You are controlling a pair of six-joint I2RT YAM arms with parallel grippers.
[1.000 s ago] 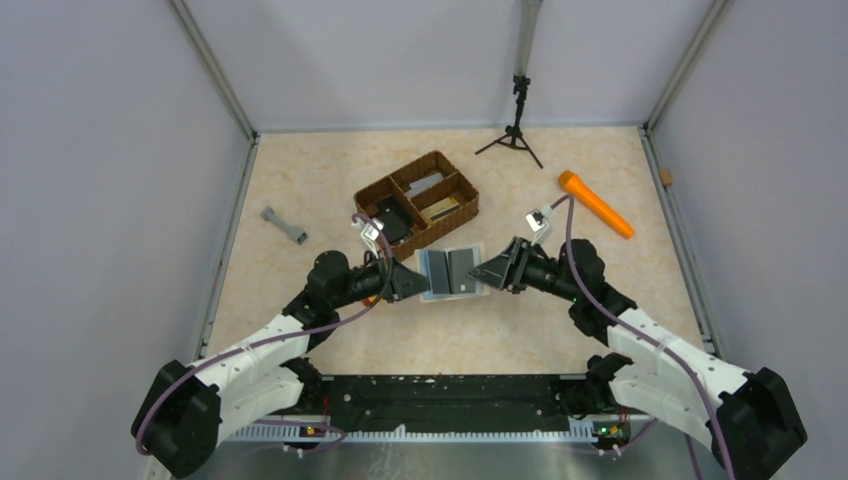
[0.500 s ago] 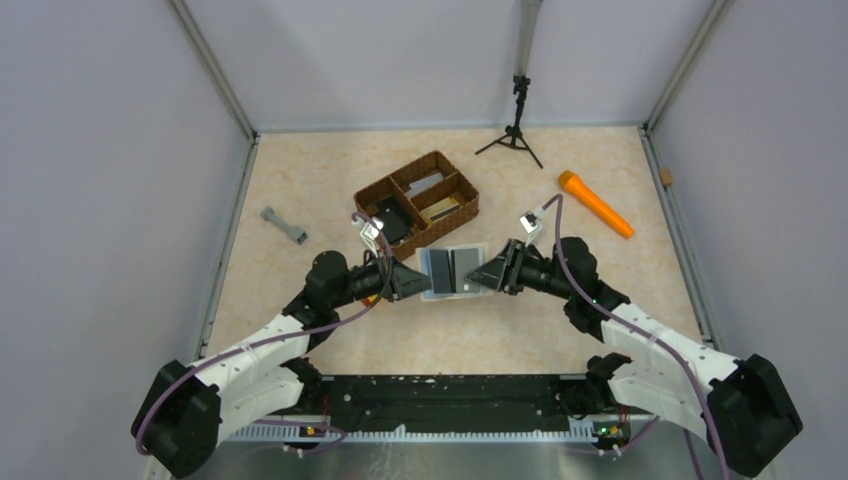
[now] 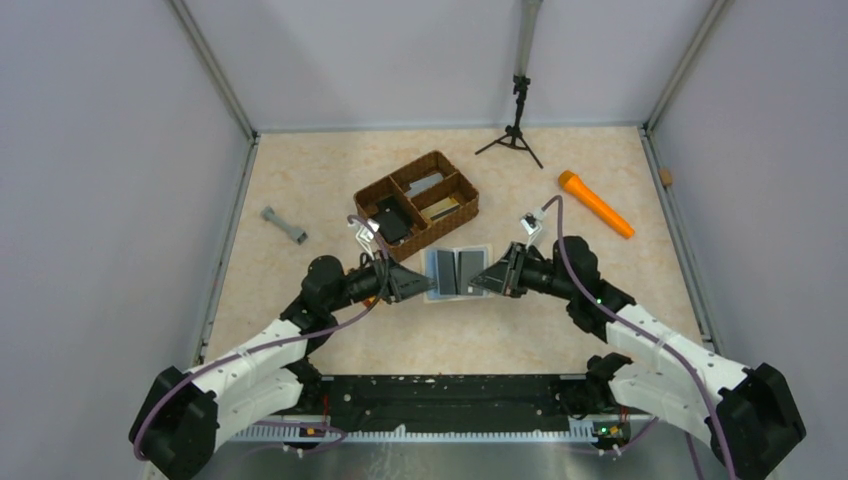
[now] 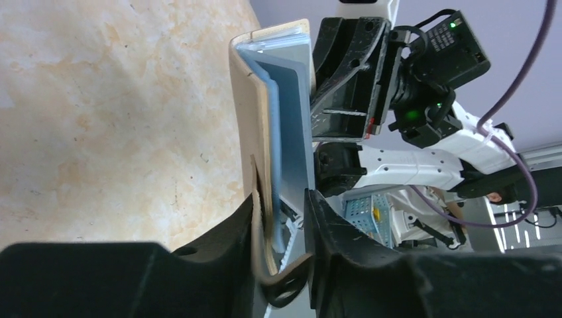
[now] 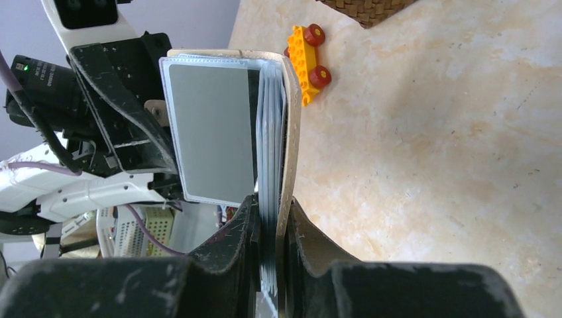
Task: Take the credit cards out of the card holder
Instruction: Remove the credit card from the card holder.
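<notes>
Top external: the card holder (image 3: 457,272) is held spread open just in front of the wicker tray (image 3: 416,200), between the left gripper (image 3: 427,287) and the right gripper (image 3: 479,282). Grey credit cards (image 3: 445,272) are seen in its sleeves. Bare table is available in front of the tray for laying cards down.

Left wrist: the jaws are seen partly apart astride one cover edge; a firm pinch cannot be confirmed. The holder is judged light and floppy at the fold.

Right wrist: the fingers (image 5: 232,242) are closed on the other cover and sleeve stack. The cards are judged thin, stiff and slick in plastic, best taken by an exposed edge. A yellow toy car (image 5: 306,50) lies near the tray corner and is to be avoided.
</notes>
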